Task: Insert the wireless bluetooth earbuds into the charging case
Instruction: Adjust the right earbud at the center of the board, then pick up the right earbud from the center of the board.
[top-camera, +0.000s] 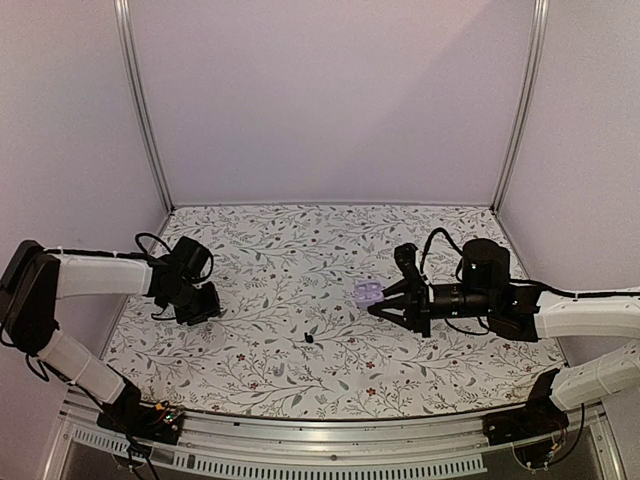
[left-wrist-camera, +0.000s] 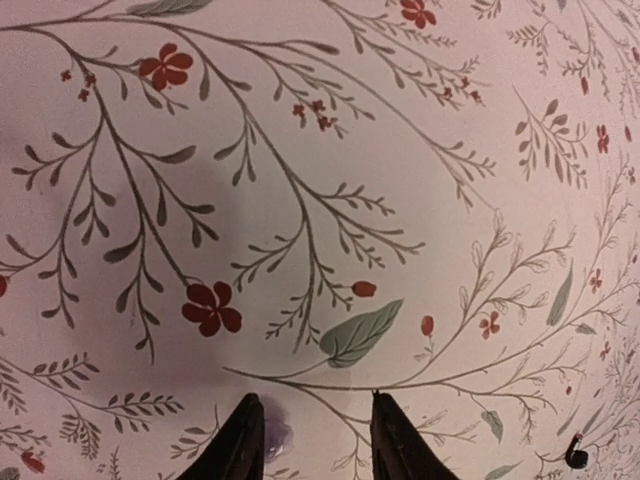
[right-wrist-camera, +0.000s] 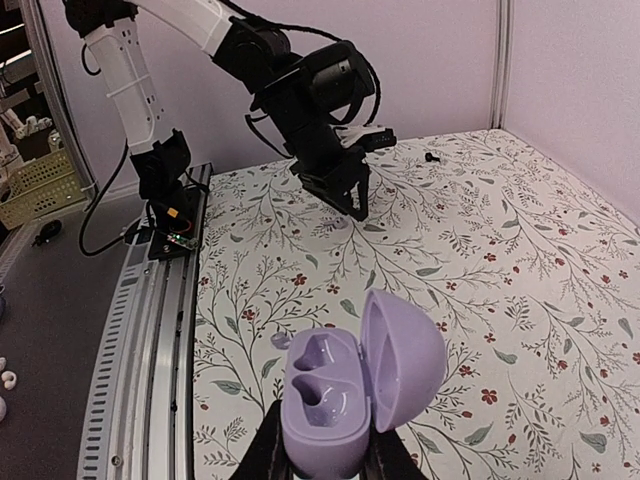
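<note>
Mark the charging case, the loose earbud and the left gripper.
charging case (right-wrist-camera: 322, 405): right wrist view, front of the lavender base.
earbud (top-camera: 310, 338): top view, its black body.
left gripper (left-wrist-camera: 315, 410): left wrist view, midway between the fingertips.

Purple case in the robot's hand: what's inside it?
Nothing I can see: the open charging case shows two empty hollows. The right hand covers its bottom part. One black earbud lies out on the cloth.
</note>
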